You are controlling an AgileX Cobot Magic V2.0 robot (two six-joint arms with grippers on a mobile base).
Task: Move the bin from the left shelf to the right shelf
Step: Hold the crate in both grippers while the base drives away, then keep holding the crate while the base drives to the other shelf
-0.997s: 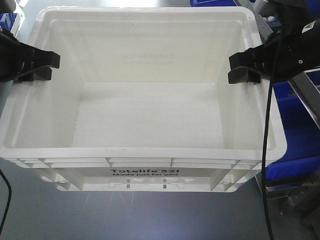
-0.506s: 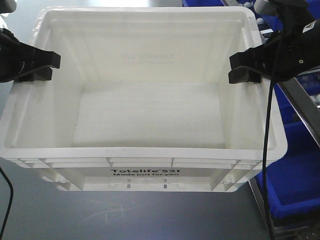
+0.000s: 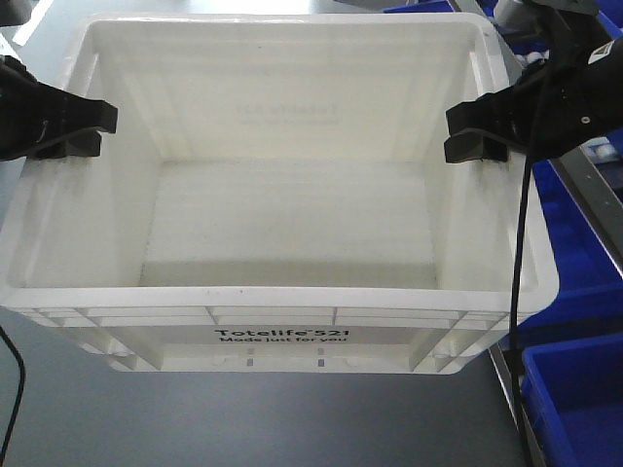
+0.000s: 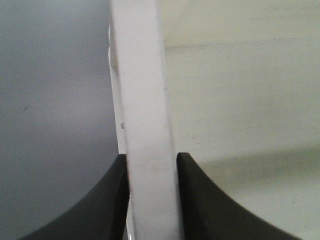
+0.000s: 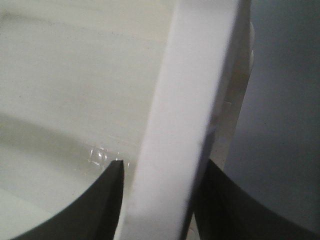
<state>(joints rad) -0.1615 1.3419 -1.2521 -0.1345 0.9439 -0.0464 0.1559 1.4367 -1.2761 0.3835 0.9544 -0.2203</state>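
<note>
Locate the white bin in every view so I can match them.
Front view: the bin fills the frame, print facing the camera.
Left wrist: its side rim runs upright through the middle, inside to the right.
Right wrist: its rim slants through the middle, inside to the left.
Shared landmark: the rim pinched by the left gripper and right gripper.

The right gripper [image 5: 162, 172] clamps the large white plastic bin [image 5: 192, 75] by its rim. Its black jaws press from inside and outside.

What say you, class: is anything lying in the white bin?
No: the bin shows only its bare white floor in the front view.
</note>
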